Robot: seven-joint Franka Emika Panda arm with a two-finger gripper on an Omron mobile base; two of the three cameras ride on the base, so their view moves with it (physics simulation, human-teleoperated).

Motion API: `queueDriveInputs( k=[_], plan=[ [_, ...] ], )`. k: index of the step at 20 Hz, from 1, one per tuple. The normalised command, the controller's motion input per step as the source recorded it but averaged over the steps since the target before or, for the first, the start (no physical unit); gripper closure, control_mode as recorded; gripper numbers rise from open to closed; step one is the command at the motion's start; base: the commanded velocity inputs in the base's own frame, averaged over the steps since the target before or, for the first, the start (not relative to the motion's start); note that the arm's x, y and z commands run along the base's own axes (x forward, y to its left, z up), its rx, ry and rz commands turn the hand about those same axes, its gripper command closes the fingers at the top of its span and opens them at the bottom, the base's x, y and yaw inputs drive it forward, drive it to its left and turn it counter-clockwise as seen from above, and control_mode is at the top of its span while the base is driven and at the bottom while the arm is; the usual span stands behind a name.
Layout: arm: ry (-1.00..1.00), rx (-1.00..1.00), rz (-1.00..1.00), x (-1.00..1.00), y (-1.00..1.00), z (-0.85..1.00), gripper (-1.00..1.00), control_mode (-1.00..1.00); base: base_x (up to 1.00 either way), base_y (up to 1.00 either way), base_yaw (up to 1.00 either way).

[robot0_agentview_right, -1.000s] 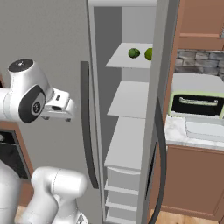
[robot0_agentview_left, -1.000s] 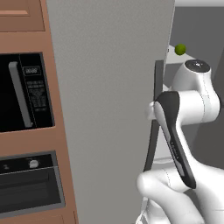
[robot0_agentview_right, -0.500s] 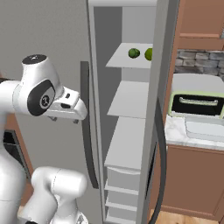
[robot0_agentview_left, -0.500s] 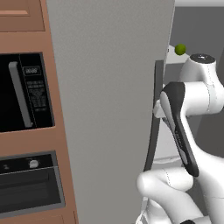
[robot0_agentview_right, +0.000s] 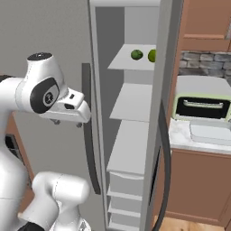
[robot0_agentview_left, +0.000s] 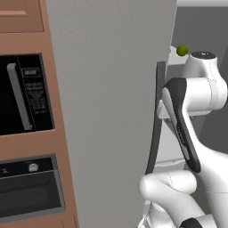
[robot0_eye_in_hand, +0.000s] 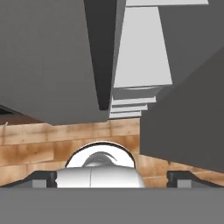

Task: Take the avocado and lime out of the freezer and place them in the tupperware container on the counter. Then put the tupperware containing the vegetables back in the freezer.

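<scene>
The freezer [robot0_agentview_right: 131, 101] stands open, its white shelves and drawers showing. On its top shelf lie the darker avocado [robot0_agentview_right: 136, 54] and, to its right, the brighter lime [robot0_agentview_right: 152, 55], half hidden by the door edge; the lime [robot0_agentview_left: 181, 50] also peeks past the grey door. The pale tupperware container [robot0_agentview_right: 211, 132] rests on the marbled counter [robot0_agentview_right: 180, 135] to the right. My gripper [robot0_agentview_right: 67, 122] hangs open and empty left of the opening, beside the dark door handle [robot0_agentview_right: 88, 135], well below the fruit. My gripper [robot0_eye_in_hand: 111, 177] points down at the wooden floor.
A grey-and-green toaster oven [robot0_agentview_right: 201, 104] stands behind the container. The edge-on open door [robot0_agentview_right: 159, 113] with its curved handle juts out between freezer and counter. A black wall oven [robot0_agentview_left: 24, 93] sits in brown cabinetry at left.
The arm has lifted and swung a little to the right, toward the freezer opening. The jaws have stayed open and empty.
</scene>
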Motion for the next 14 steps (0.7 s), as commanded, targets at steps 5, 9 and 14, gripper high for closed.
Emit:
queueDriveInputs(
  k=[5,9,14],
  plan=[
    [0.00,0.00,0.00,0.00,0.00,0.00,-1.00,1.00,0.00,-0.54,-0.02],
    [0.00,0.00,0.00,0.00,0.00,0.00,-1.00,1.00,0.20,-0.50,0.00],
    [0.00,0.00,0.00,0.00,0.00,0.00,-1.00,1.00,0.48,-0.23,0.00]
  ],
)
